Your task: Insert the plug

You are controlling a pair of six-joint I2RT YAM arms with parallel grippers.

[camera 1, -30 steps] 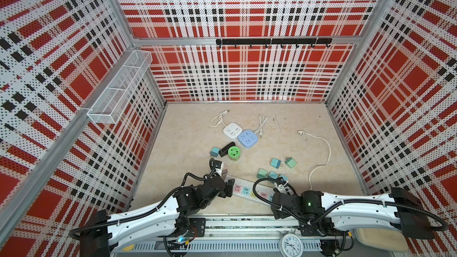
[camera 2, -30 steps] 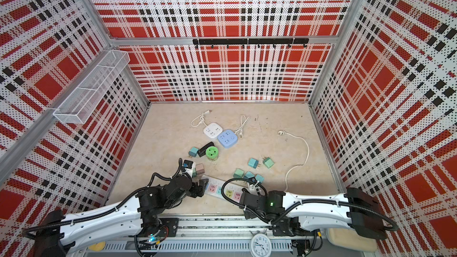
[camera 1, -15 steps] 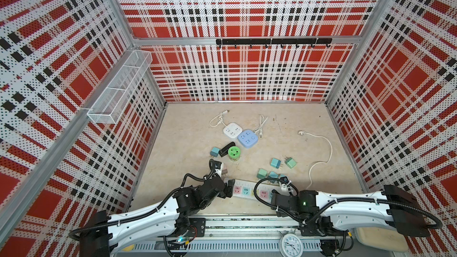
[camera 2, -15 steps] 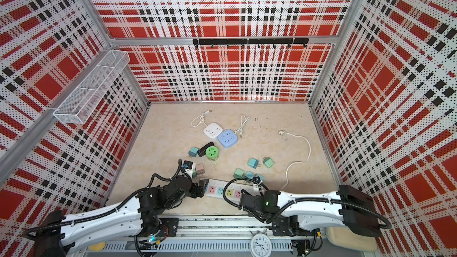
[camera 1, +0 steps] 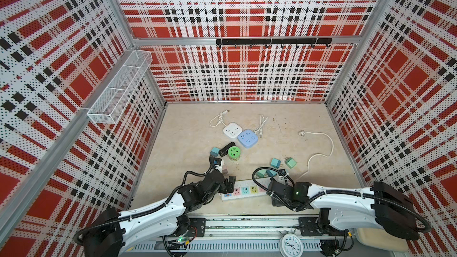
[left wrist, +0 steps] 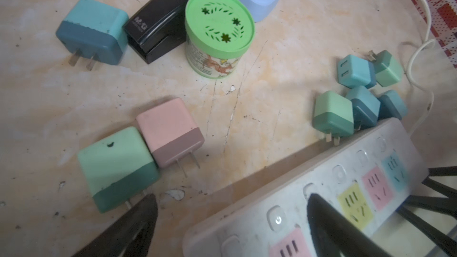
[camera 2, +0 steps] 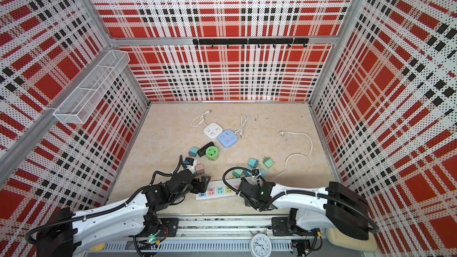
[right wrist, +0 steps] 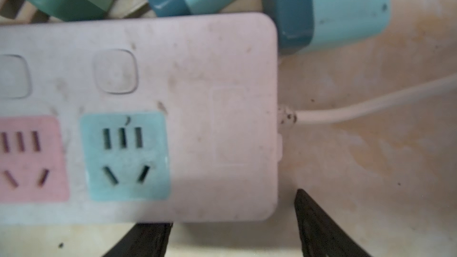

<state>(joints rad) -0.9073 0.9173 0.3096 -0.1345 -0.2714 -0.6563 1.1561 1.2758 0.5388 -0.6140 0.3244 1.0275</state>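
A white power strip (camera 1: 244,190) with pink, green, yellow and blue sockets lies near the front edge, seen in both top views (camera 2: 220,190). My left gripper (left wrist: 232,206) is open over the strip's left end, one finger above the strip and the other by a green plug (left wrist: 116,166). A pink plug (left wrist: 170,132) lies beside that green one. My right gripper (right wrist: 230,231) is open at the strip's cord end (right wrist: 222,70), its fingers straddling the near corner and holding nothing. Several teal and green plugs (left wrist: 332,113) are bunched behind the strip.
A green-lidded can (camera 1: 234,153), a black stapler (camera 1: 226,148), a teal plug (camera 1: 214,151), and white (camera 1: 232,130) and blue (camera 1: 248,138) cube sockets lie mid-floor. The strip's white cord (camera 1: 321,149) curves to the right. A wire basket (camera 1: 118,90) hangs on the left wall.
My right gripper has moved back a little at the strip's cord end and its jaws have narrowed. The left gripper has opened a little and stayed in place.
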